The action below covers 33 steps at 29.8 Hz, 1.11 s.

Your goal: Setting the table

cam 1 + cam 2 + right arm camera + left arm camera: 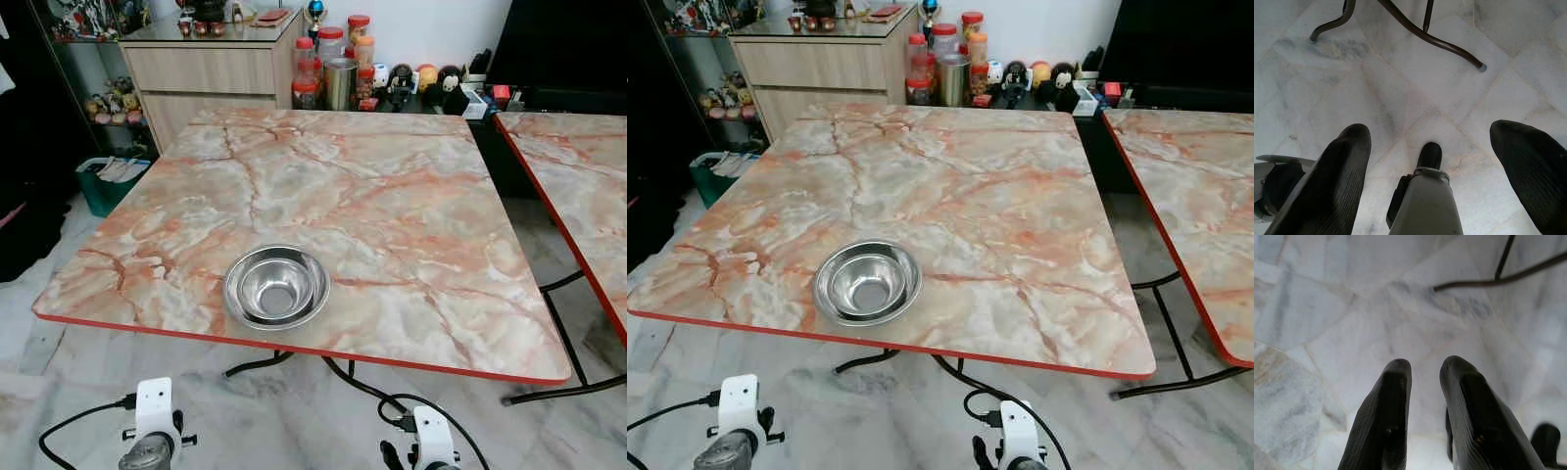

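Marble table (392, 196) as landmark: below its near edge the left gripper (1425, 377) hangs over the floor, fingers slightly parted, empty. Steel bowls (277, 286), nested, sit near that edge. Right gripper (1430, 147) hangs spread wide, empty.

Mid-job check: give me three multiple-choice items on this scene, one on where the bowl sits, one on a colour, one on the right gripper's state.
1. Where is the steel bowl?
A. near the table's front edge
B. at its far edge
C. on the floor

2. What colour is the marble table's edge trim?
A. blue
B. red
C. black

3. How is the right gripper?
A. shut on a spoon
B. shut, empty
C. open, empty

Key: 1 A, the bowl sits close to the near edge; 2 B, a red band rims the top; 3 C, its fingers stand wide apart over the floor.
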Motion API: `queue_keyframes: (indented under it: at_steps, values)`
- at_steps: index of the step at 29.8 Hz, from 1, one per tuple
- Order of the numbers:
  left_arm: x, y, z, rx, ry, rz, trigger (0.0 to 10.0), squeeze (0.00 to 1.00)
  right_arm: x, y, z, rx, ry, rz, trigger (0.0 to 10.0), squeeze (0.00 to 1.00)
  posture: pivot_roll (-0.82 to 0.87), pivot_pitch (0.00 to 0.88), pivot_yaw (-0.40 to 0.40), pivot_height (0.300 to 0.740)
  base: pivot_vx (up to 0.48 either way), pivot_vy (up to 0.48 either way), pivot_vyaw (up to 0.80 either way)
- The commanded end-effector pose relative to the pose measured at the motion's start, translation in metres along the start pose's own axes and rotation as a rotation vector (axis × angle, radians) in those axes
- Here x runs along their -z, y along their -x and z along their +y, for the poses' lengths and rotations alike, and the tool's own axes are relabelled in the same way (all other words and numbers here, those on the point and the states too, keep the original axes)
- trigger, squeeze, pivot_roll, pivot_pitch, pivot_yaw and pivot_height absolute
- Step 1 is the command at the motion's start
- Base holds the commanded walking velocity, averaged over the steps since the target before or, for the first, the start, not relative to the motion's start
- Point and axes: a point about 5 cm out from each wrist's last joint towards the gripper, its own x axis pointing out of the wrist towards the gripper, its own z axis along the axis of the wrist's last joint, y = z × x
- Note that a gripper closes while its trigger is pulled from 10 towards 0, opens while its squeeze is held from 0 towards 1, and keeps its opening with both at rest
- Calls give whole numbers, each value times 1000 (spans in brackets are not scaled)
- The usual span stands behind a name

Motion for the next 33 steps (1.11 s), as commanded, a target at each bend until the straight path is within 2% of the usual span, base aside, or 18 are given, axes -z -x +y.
queue_keyframes:
  at_steps: [1, 33]
  values:
    - [5, 0, -4, 12, -45, 25, 10000, 0, -3, -1, 1, 0, -4, -11, 10000, 0, 58, 0, 9, 740, 0, -266, 0]
    - [9, 1, -11, 17, -38, 31, 10000, 0, -7, -1, -2, 9, 1, -14, 10000, 0, 48, 0, 1, 740, 0, -443, 0]
